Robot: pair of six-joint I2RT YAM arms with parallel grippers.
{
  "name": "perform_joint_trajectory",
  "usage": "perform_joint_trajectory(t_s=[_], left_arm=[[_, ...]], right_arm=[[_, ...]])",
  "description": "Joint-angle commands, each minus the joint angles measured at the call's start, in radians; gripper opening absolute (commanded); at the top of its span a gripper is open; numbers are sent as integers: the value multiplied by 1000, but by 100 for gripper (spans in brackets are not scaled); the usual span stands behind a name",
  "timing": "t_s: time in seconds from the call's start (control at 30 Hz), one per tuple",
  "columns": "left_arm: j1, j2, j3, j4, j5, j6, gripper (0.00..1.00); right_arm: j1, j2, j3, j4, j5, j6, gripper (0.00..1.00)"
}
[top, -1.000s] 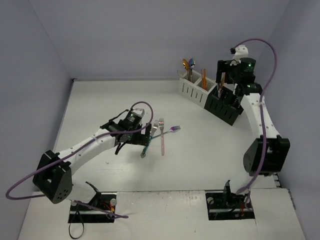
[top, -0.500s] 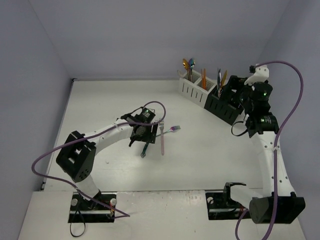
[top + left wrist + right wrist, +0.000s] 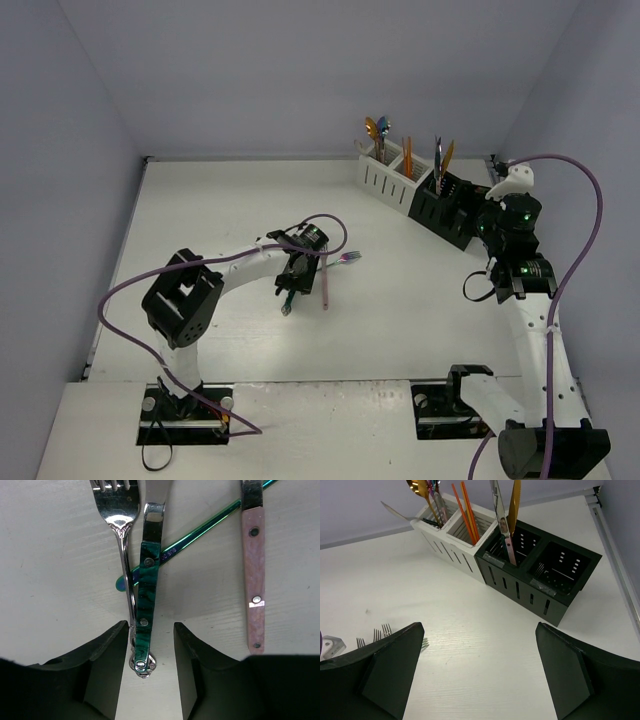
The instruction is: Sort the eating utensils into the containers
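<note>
A green-handled utensil (image 3: 149, 580) lies on the table, touching a silver fork (image 3: 117, 510) and crossing an iridescent green fork handle (image 3: 210, 525). A pink-handled utensil (image 3: 253, 580) lies to their right. My left gripper (image 3: 150, 670) is down at the table, straddling the ends of the green and silver handles. Its jaws are narrowed, with a gap left on the right side. In the top view it sits over this pile (image 3: 291, 278). My right gripper (image 3: 480, 675) hangs wide open and empty in front of the black caddy (image 3: 535, 585), which joins the white caddy (image 3: 455, 545).
The white caddy (image 3: 385, 178) holds gold and blue spoons (image 3: 375, 130) and orange utensils (image 3: 406, 150). The black caddy (image 3: 445, 215) holds a pink-handled knife (image 3: 502, 525) and a gold utensil (image 3: 514, 500) in one compartment. Walls close the table's back and sides.
My left gripper swung right over the pile, came down on the handle ends, and its jaws narrowed. My right arm drew back from above the black caddy toward the near right.
</note>
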Motion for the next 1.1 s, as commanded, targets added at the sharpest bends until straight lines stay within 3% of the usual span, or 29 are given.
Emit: perform_joint_trajectory(t_s=[0.0,0.5,0.73,1.07], left_arm=[[-1,-6,58,-29,-42,-5,38],[-3,12,65,-40,-40,9,20],[-3,-24,66,-48,-50,11,0],[-3,-177,91,-57,-49,45,0]], right_arm=[[0,-22,2,40,-20,6,92],[0,-26,-1,30,-17,-5,93],[0,-29,3,28,-34,1,93],[14,20,55,26,-271,52,93]])
